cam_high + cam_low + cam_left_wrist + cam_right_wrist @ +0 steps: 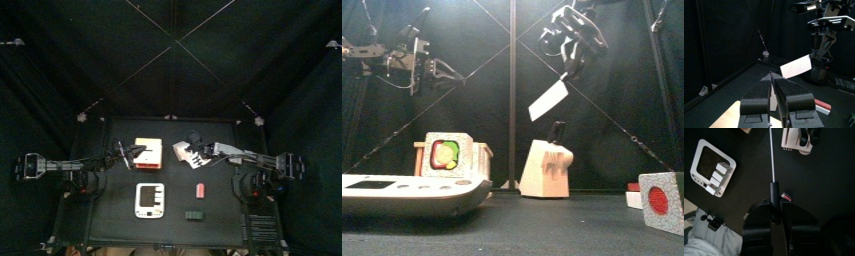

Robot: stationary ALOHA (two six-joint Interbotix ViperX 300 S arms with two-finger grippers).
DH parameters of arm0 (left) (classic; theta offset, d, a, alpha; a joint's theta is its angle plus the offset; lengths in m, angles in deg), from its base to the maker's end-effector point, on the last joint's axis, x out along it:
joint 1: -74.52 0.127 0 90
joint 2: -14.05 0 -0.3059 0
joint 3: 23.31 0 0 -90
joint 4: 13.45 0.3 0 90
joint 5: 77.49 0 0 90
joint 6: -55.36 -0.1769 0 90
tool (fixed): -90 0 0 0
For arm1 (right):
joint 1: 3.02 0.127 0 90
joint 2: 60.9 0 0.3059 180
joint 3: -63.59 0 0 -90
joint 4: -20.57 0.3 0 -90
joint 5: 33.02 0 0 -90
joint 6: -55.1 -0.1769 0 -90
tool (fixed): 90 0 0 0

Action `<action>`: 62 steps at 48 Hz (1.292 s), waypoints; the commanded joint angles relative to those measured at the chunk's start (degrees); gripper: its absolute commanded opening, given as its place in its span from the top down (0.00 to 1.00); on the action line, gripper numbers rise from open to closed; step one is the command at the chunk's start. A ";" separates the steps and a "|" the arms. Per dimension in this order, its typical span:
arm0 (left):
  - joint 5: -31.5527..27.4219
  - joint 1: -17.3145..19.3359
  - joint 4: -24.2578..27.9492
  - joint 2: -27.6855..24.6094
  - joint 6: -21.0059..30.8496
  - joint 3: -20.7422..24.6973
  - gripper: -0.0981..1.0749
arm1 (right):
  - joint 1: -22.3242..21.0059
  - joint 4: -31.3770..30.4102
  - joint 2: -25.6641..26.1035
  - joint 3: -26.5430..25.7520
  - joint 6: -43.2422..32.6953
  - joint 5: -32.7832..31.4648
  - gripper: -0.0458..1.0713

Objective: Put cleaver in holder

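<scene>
Where the black tabletop (596,215) meets its front edge, a flat white plastic slab with dark markings (409,190) lies at the left. A grey cube bearing a red disc (663,200) stands at the right, well apart from the slab. From above, a tiny red piece (201,190) lies just right of the slab.

Further back stand two blocks, near each other but not touching. On the left is a boxy pale block with an orange-red side, behind a small separate block with a green-and-red panel that stands on the white slab. On the right is the holder, a pale wooden knife block (549,170) with two black handles already standing in its top.

Above the holder and clear of it hangs the cleaver, a pale grey-white rectangular blade with a black handle (549,100). It is tilted, handle uppermost, and touches neither block nor tabletop. The right tool (774,203) is pinched on that handle, and from its wrist camera the blade shows edge-on as a thin line.

The left tool (773,80) is held high at the left, above and beside the orange-red block. Whether it grips anything cannot be told. Black curtains (629,110) close the rear.
</scene>
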 commanded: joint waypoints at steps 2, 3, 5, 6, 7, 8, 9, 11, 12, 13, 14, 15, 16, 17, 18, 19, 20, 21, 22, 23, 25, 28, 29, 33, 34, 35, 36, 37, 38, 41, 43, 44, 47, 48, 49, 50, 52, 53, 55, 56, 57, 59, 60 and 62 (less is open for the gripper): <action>0.18 -0.09 -0.09 0.00 -0.09 0.62 0.49 | -4.13 3.60 0.09 -1.49 3.34 -2.20 0.64; 0.18 0.00 -0.09 0.00 -0.09 0.62 0.49 | -4.83 4.13 0.00 -1.49 3.87 -2.72 0.63; 0.18 0.00 -0.09 0.00 -0.09 0.44 0.49 | -5.89 4.92 -0.18 -1.41 4.48 -3.43 0.64; 0.18 0.00 -0.09 0.00 -0.09 0.35 0.49 | -6.42 5.36 -0.35 -1.32 4.92 -3.78 0.64; 0.18 0.00 -0.09 0.00 -0.09 0.35 0.49 | -6.68 5.71 -0.44 -1.32 5.10 -4.04 0.63; 0.18 0.00 -0.09 0.00 -0.09 0.26 0.49 | -6.86 6.06 -0.62 -1.41 5.19 -4.13 0.64; 0.18 0.00 -0.09 0.00 -0.09 0.26 0.49 | -6.94 6.24 -0.70 -1.41 5.27 -4.31 0.63; 0.18 0.00 -0.26 0.00 0.00 0.26 0.49 | -7.03 6.42 -0.97 -1.58 5.36 -4.39 0.64; 0.18 0.09 -0.35 0.00 -0.09 0.26 0.49 | -7.12 6.50 -0.97 -1.58 5.45 -4.39 0.64; 0.18 0.00 -0.35 0.00 0.00 0.26 0.49 | -7.12 6.50 -1.05 -1.67 5.45 -4.48 0.64; 0.18 0.00 -0.44 0.00 -0.09 0.18 0.49 | -7.12 6.50 -1.14 -1.76 5.45 -4.57 0.64; 0.18 0.00 -0.53 0.00 0.00 0.26 0.49 | -7.12 6.50 -1.32 -1.67 5.45 -4.66 0.64; 0.18 0.00 -0.62 0.00 -0.09 0.26 0.49 | -7.12 6.59 -1.32 -1.67 5.45 -4.66 0.64; 0.18 0.00 -0.62 0.00 -0.09 0.26 0.49 | -7.12 6.68 -1.41 -1.58 5.45 -4.75 0.64; 0.18 0.00 -0.70 0.00 -0.09 0.18 0.49 | -7.12 6.77 -1.49 -1.49 5.45 -4.75 0.63; 0.18 0.00 -0.79 0.00 -0.09 0.09 0.49 | -7.12 6.86 -1.67 -1.32 5.45 -4.66 0.64; 0.18 0.00 -0.88 0.00 -0.09 0.09 0.49 | -7.03 6.86 -1.76 -1.23 5.45 -4.75 0.64; 0.18 0.00 -0.88 0.00 -0.09 0.09 0.49 | -6.94 6.86 -1.93 -1.23 5.45 -4.75 0.64; 0.18 0.00 -0.97 0.00 -0.09 0.00 0.49 | -6.94 6.86 -2.02 -1.14 5.45 -4.75 0.64; 0.18 0.00 -0.97 0.00 -0.09 0.00 0.49 | -6.86 6.94 -2.11 -1.14 5.54 -4.75 0.64; 0.18 0.00 -1.05 0.00 -0.09 -0.09 0.49 | -6.77 7.03 -2.37 -1.14 5.54 -4.75 0.64; 0.18 0.00 -1.14 0.00 -0.09 -0.09 0.49 | -6.77 6.94 -2.72 -1.23 5.54 -4.75 0.64; 0.18 0.00 -1.14 0.09 -0.09 -0.09 0.49 | -6.77 7.03 -2.81 -1.23 5.54 -4.75 0.64; 0.09 0.09 -1.14 0.00 -0.09 -0.09 0.49 | -6.77 7.03 -3.08 -1.05 5.54 -4.83 0.64; 0.18 0.00 -1.14 0.00 -0.09 -0.09 0.49 | -6.77 7.03 -3.16 -0.97 5.54 -4.83 0.64; 0.18 0.00 -1.14 0.00 -0.09 -0.09 0.49 | -6.77 7.03 -3.34 -0.97 5.54 -4.92 0.64; 0.18 0.00 -1.14 0.00 -0.09 -0.09 0.49 | -6.77 7.03 -3.34 -0.88 5.54 -4.92 0.64; 0.18 0.00 -1.14 0.00 -0.09 -0.09 0.49 | -6.77 7.03 -3.52 -0.88 5.54 -4.92 0.64; 0.18 0.00 -1.14 0.00 -0.09 -0.09 0.49 | -6.68 6.94 -3.60 -0.79 5.54 -4.92 0.64; 0.18 0.00 -1.14 0.00 -0.09 -0.18 0.49 | -6.68 7.03 -3.87 -0.79 5.54 -4.92 0.64; 0.18 0.00 -1.14 0.00 -0.09 -0.18 0.49 | -6.77 6.94 -4.13 -0.79 5.54 -4.92 0.64; 0.18 0.00 -1.14 0.00 -0.09 -0.26 0.49 | -6.68 6.94 -4.22 -0.79 5.54 -4.92 0.64; 0.18 0.00 -1.14 0.00 -0.09 -0.18 0.49 | -6.68 7.03 -4.48 -0.79 5.54 -5.01 0.64; 0.18 0.00 -1.14 0.00 -0.09 -0.18 0.49 | -6.59 7.03 -4.48 -0.79 5.54 -5.01 0.64; 0.18 0.00 -1.14 0.00 -0.09 -0.26 0.49 | -6.59 6.94 -4.57 -0.79 5.54 -5.10 0.64; 0.18 0.00 -1.14 0.00 -0.09 -0.26 0.49 | -6.59 7.03 -4.66 -0.79 5.54 -5.19 0.64; 0.18 0.00 -1.14 0.00 -0.09 -0.26 0.49 | -6.59 6.94 -4.66 -0.62 5.54 -5.36 0.64; 0.18 0.00 -1.14 0.00 -0.09 -0.26 0.49 | -6.59 6.94 -4.75 -0.62 5.54 -5.36 0.64; 0.18 0.00 -1.14 0.00 -0.09 -0.26 0.49 | -6.59 7.03 -4.83 -0.62 5.54 -5.36 0.64; 0.18 0.00 -1.14 0.00 -0.09 -0.26 0.49 | -6.59 6.94 -4.92 -0.62 5.54 -5.45 0.64; 0.18 0.00 -1.14 0.00 -0.09 -0.26 0.49 | -6.59 7.03 -5.01 -0.62 5.54 -5.36 0.64; 0.18 0.00 -1.14 0.00 -0.09 -0.26 0.49 | -6.59 7.03 -5.10 -0.62 5.54 -5.45 0.64; 0.18 0.00 -1.14 0.00 -0.09 -0.26 0.49 | -6.59 6.94 -5.19 -0.62 5.54 -5.45 0.64; 0.18 0.09 -1.14 0.00 -0.09 -0.35 0.49 | -6.59 7.03 -5.45 -0.62 5.54 -5.45 0.64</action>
